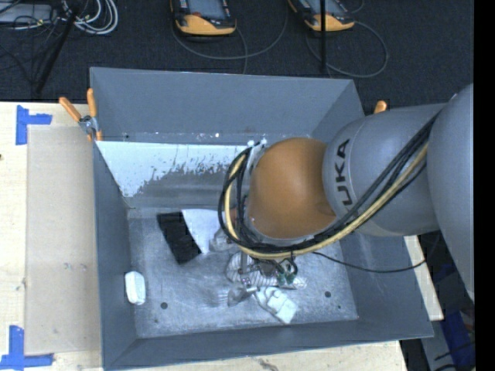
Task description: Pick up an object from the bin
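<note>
My gripper (244, 275) reaches down from under the orange cover into the lower middle of the bin. It stands in a small cluster of pale things. A white blocky piece (281, 308) lies just to its lower right. A small item with green on it (288, 273) sits right beside it. Whether anything is held between its jaws is hidden by the clutter and the cover.
A black rectangular block (178, 237) lies tilted to the left of the gripper, with a white sheet (203, 226) beside it. A small white oblong thing (134, 287) rests near the bin's left wall. The arm and its cables cover the bin's right half.
</note>
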